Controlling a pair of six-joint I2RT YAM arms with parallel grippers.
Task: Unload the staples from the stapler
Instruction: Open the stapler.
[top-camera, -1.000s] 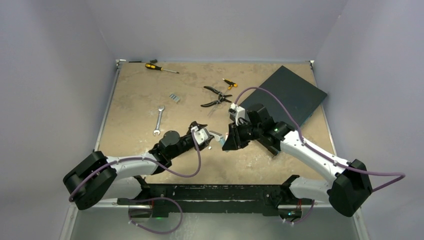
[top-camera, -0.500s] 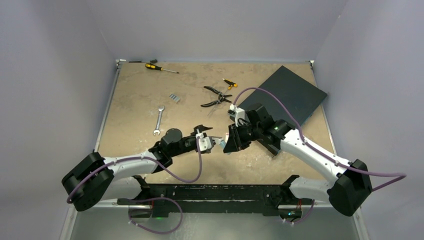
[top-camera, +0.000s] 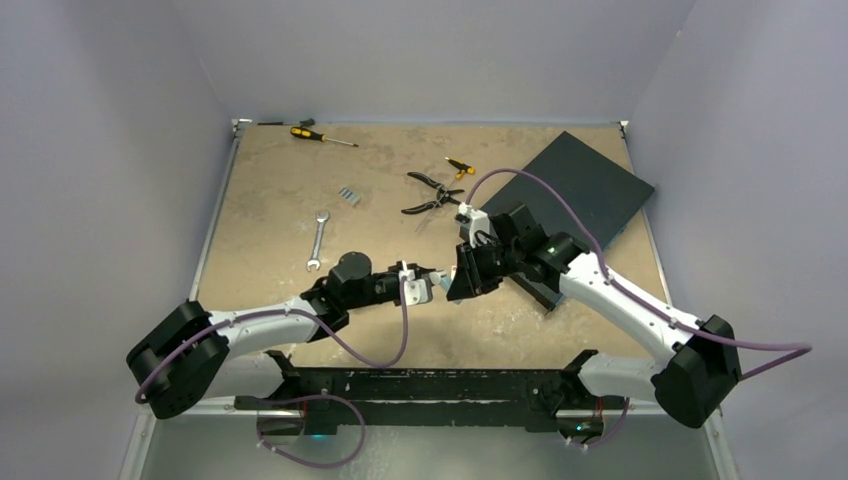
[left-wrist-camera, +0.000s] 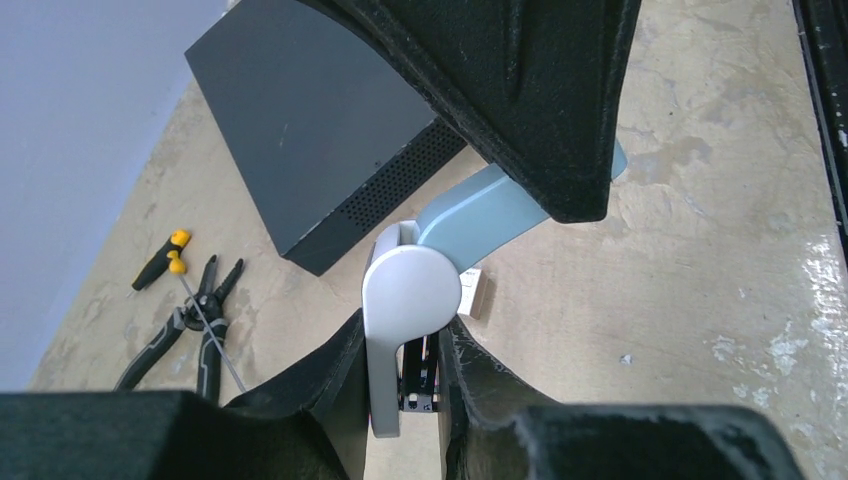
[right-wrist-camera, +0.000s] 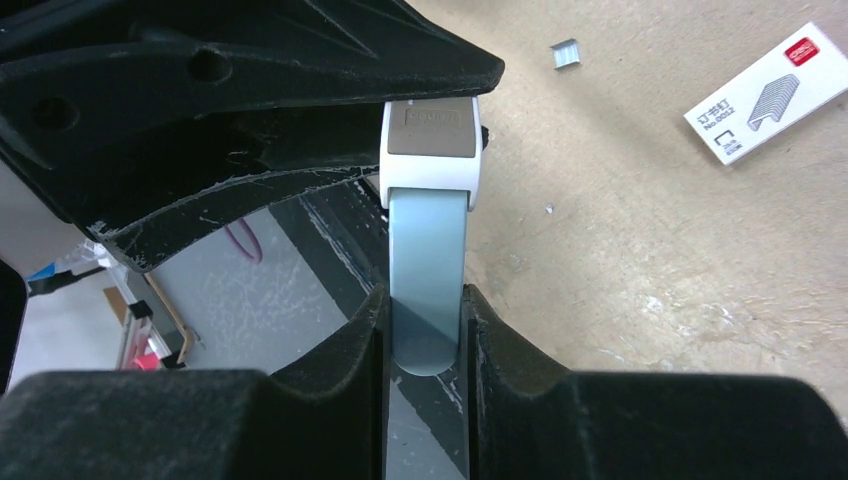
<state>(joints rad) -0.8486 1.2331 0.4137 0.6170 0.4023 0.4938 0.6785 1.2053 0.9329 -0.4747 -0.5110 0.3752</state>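
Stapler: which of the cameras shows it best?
The right wrist view: the stapler runs lengthwise, blue body to white end, in the right gripper. The left wrist view shows its white end, the body partly hidden. The top view shows only a pale speck.

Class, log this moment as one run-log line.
left gripper: shut on stapler white end | right gripper: shut on blue body | staples: one strip loose on table

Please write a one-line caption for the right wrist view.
Right gripper, jaws shut on a pale blue plastic stapler; white rectangular staple box beyond.
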